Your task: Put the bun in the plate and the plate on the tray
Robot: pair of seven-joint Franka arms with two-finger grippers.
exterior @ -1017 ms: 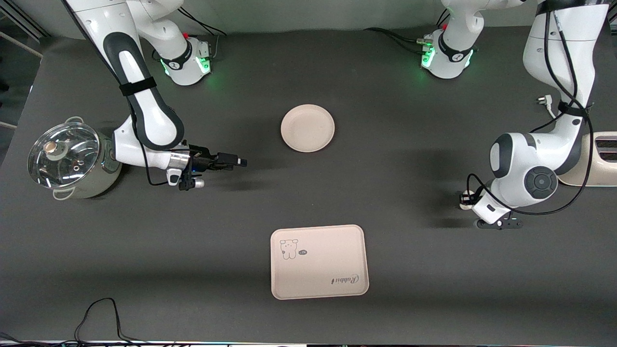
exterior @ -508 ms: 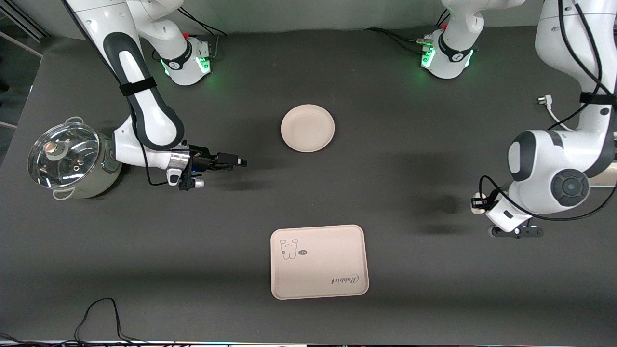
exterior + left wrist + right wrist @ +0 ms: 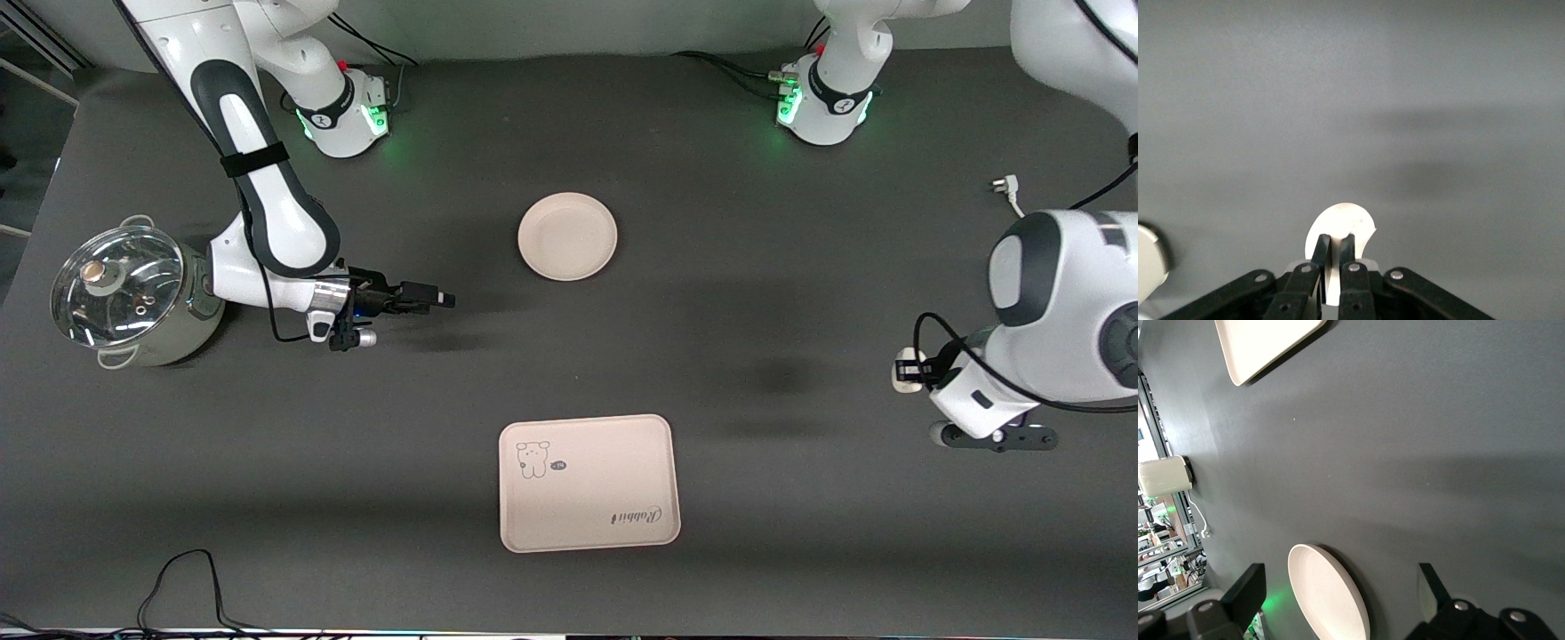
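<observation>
Since the earlier frames the left gripper (image 3: 909, 372) has carried the bun (image 3: 907, 371) up and toward the left arm's end of the table, its fingers (image 3: 1319, 252) pinched tight on the white lump over bare tabletop. The right gripper (image 3: 442, 299) has not stirred (it waits, fingers spread wide and empty, near the pot (image 3: 124, 293)). The plate (image 3: 567, 236) and the tray (image 3: 589, 483), which is nearer the front camera, lie where they were.

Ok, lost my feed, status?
Left claw shut on bun, over table's left-arm end. Right claw open, waiting beside pot. Plate bare, not on tray. Nothing between bun and plate.
</observation>
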